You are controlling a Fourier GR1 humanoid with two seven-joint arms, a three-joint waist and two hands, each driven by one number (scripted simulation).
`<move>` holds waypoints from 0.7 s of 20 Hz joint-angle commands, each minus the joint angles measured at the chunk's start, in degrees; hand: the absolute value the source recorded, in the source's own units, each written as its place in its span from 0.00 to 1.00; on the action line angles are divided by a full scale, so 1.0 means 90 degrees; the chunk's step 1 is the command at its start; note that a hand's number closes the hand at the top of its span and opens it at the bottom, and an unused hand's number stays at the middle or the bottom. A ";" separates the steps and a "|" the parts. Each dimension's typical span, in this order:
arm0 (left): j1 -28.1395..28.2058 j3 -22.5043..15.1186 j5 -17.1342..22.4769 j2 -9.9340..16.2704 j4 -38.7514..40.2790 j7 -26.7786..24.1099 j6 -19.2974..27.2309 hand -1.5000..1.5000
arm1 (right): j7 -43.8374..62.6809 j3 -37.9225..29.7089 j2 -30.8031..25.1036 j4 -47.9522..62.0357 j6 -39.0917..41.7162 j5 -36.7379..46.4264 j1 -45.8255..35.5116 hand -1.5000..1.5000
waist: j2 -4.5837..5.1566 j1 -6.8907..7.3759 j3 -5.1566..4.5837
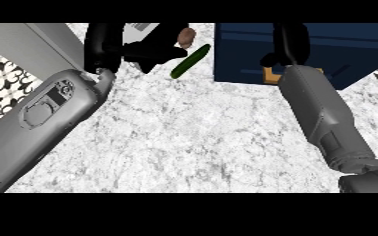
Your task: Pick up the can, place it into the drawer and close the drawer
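Note:
The dark blue drawer (244,55) stands at the back right of the counter. My right hand (289,42) reaches over it with its fingers stretched away from me and nothing visibly held. An orange piece (272,75) at the drawer's near edge shows beside my right wrist, which hides most of it. I cannot make out a can for certain. My left hand (103,42) hangs at the back left, open, its fingers (159,52) pointing right toward a small brown rounded object (186,37).
A green cucumber (190,61) lies slanted just below the brown object, left of the drawer. A grey panel (44,40) and a black-and-white patterned surface (15,82) border the speckled white counter (199,130) on the left.

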 commanded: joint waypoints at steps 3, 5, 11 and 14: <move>0.0412 0.0065 -0.0077 0.0163 -0.0250 -0.0125 -0.0205 0.00 | 0.0072 -0.0184 0.0066 0.0439 0.0080 -0.0107 -0.0710 0.00 | 0.0070 0.0107 0.0016; 0.0406 0.0159 -0.0107 0.0124 -0.0227 -0.0206 -0.0158 0.00 | -0.0224 -0.0231 -0.0019 0.0512 0.0226 -0.0183 -0.0763 0.00 | 0.0098 0.0120 0.0020; 0.0638 0.0093 -0.0225 0.0028 -0.0510 -0.0258 0.0024 0.00 | -0.1254 -0.1054 0.0210 0.0187 0.0422 -0.1250 -0.0831 0.00 | 0.0067 0.0122 0.0040; 0.0810 0.0112 -0.0209 0.0269 -0.0632 -0.0196 -0.0136 0.00 | -0.1589 -0.1419 0.0254 0.0116 0.0667 -0.1694 -0.0892 0.00 | 0.0035 0.0122 0.0040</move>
